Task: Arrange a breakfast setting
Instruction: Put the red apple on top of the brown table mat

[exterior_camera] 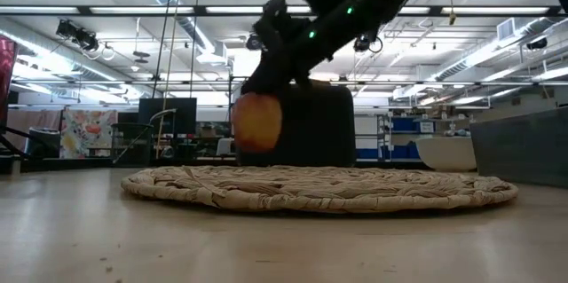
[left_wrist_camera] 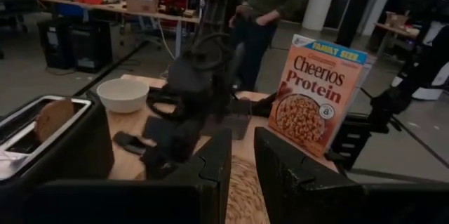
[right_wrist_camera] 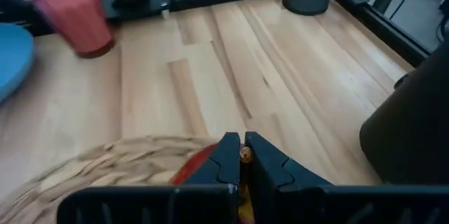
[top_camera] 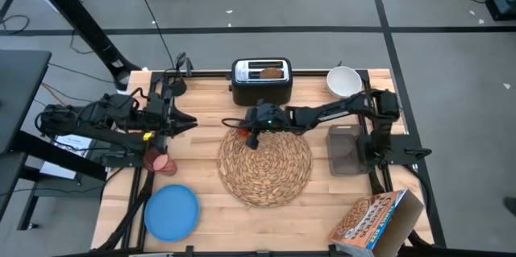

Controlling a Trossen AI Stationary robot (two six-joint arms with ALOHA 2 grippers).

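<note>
My right gripper (top_camera: 251, 130) reaches from the table's right to the far left rim of the round woven placemat (top_camera: 264, 167) and is shut on the small red fruit (exterior_camera: 257, 121). My left gripper (left_wrist_camera: 243, 171) is open and empty, held above the table's left side (top_camera: 184, 120). The pink cup (top_camera: 157, 159) and the blue plate (top_camera: 171, 211) stand on the table's left. The white bowl (top_camera: 344, 81) stands at the far right. A toast slice (top_camera: 272, 71) sticks out of a toaster slot. The spoon is out of view. My right gripper pinches the fruit at its top, where a small yellowish bit (right_wrist_camera: 245, 155) shows between the shut fingertips. The fingers come from above, slanting from the table's right. The fruit hangs below the fingers (exterior_camera: 266, 88), clear of the placemat's far edge.
The black toaster (top_camera: 262, 80) stands at the far middle, just behind the fruit. A dark tray (top_camera: 345, 148) lies right of the placemat. A cereal box (top_camera: 371, 221) lies at the near right corner. A person (left_wrist_camera: 263, 6) stands off the table's right side.
</note>
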